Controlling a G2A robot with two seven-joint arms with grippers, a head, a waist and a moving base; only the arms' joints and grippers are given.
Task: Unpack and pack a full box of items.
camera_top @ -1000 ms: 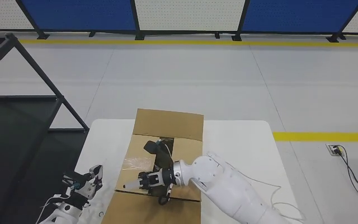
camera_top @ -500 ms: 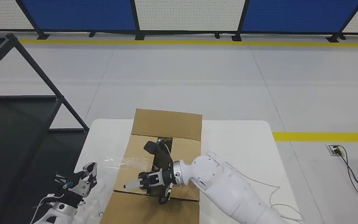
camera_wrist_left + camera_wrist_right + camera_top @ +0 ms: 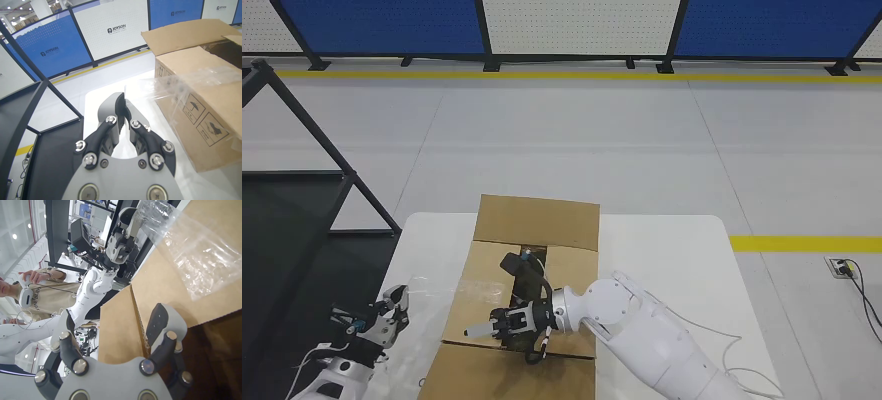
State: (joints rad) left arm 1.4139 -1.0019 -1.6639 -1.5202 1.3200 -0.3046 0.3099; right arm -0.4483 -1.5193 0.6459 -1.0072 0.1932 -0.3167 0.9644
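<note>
The cardboard box (image 3: 540, 222) stands on the white table (image 3: 672, 250), while the left claw (image 3: 125, 103), near the table's edge, pinches a clear plastic sheet (image 3: 189, 81) that stretches to the box top, and the right claw (image 3: 113, 321) is spread wide over a flap.

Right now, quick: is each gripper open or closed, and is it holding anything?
Left gripper: closed on the clear plastic film that stretches off the cardboard box.
Right gripper: open over the box's edge, holding nothing.
</note>
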